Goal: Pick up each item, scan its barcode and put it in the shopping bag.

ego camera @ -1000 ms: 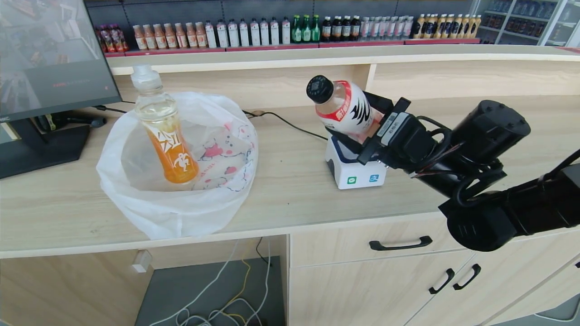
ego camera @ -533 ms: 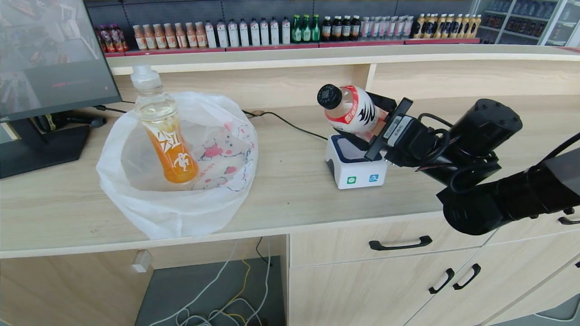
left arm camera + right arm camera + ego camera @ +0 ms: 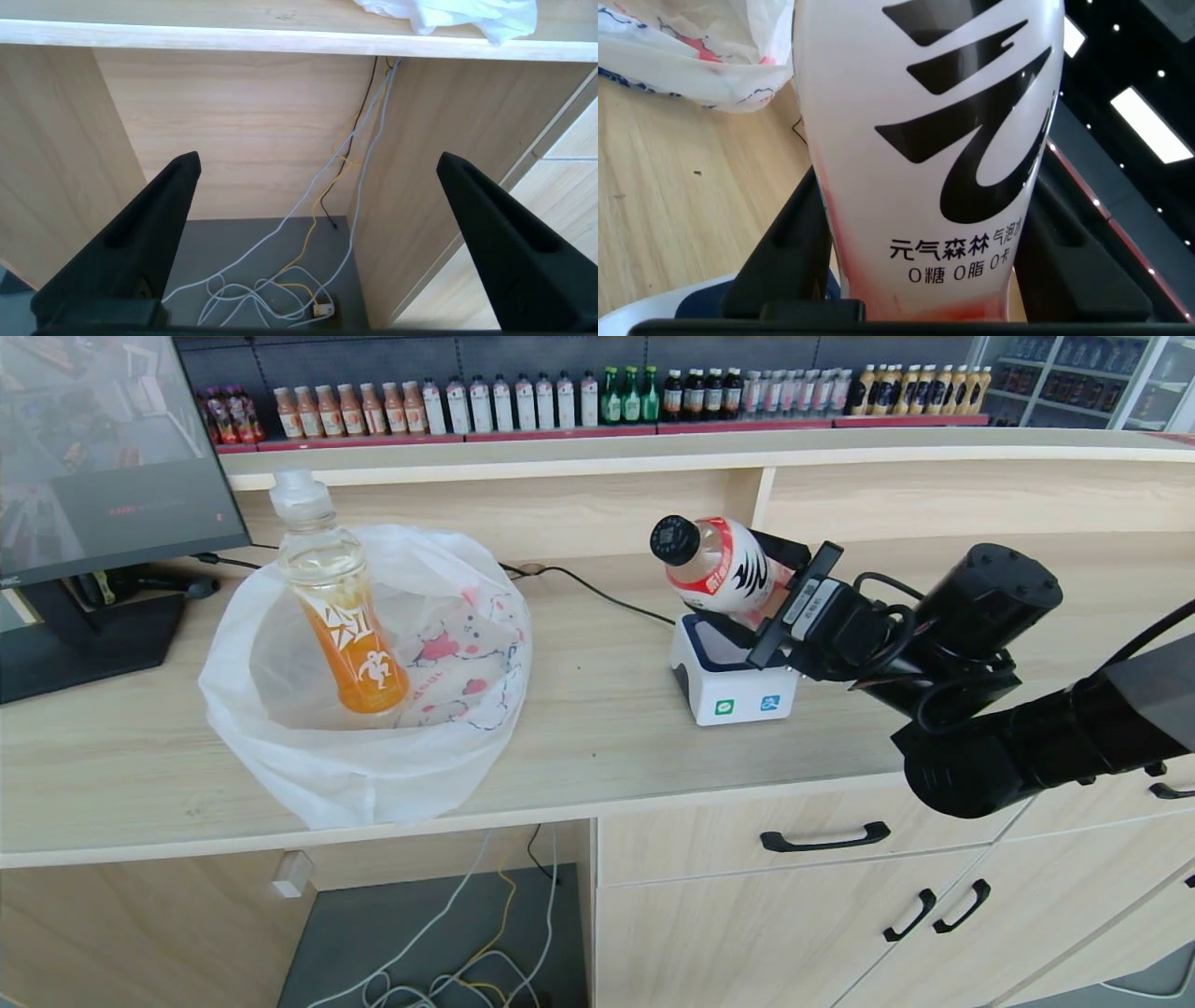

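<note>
A white bottle with a black cap and red-and-black label lies tilted, cap pointing left, just above the white scanner box on the counter. My right gripper is shut on the bottle, whose white label shows between the black fingers in the right wrist view. To the left, the white shopping bag stands open with an orange drink bottle upright inside it. My left gripper hangs open higher than the counter top, its fingers wide apart with nothing between them.
A monitor on a black stand sits at the counter's far left. A black cable runs along the counter behind the bag to the scanner. Drawers with black handles lie below. Loose wires hang under the counter.
My right gripper has drawn back and lowered the white bottle toward the scanner, tilting it flatter. The bag and orange bottle have not moved.
</note>
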Motion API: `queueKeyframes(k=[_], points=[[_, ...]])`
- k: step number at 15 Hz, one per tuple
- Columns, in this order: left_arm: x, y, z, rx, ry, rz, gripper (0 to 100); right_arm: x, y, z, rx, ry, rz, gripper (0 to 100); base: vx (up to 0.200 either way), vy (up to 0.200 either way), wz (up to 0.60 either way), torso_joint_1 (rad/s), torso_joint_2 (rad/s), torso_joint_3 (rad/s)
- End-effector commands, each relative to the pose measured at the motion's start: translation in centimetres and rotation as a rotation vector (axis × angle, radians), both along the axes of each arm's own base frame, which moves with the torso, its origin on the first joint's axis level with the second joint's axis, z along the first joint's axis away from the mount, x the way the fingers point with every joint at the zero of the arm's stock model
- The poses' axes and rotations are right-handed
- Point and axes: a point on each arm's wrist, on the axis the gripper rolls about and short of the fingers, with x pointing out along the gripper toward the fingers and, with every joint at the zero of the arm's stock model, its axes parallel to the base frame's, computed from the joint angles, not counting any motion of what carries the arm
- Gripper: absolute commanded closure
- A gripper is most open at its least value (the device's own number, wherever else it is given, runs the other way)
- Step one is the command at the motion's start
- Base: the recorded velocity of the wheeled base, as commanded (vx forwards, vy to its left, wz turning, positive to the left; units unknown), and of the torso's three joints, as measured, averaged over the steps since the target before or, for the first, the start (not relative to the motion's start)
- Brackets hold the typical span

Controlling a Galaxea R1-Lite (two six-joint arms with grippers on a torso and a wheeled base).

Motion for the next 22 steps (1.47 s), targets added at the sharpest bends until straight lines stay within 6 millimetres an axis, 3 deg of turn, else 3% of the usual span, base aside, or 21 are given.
queueKeyframes(k=[1,22], points=[[0.0,0.0,0.0,-0.001,0.0,0.0,0,-0.1,0.3,-0.1,-0.002,0.003,0.009,100,0.0,0.0,0.0,0.0,0.0,0.0],[0.0,0.0,0.0,-0.001,0.0,0.0,0,-0.1,1.1,-0.4,-0.017,-0.013,0.028,100,0.0,0.0,0.0,0.0,0.0,0.0]])
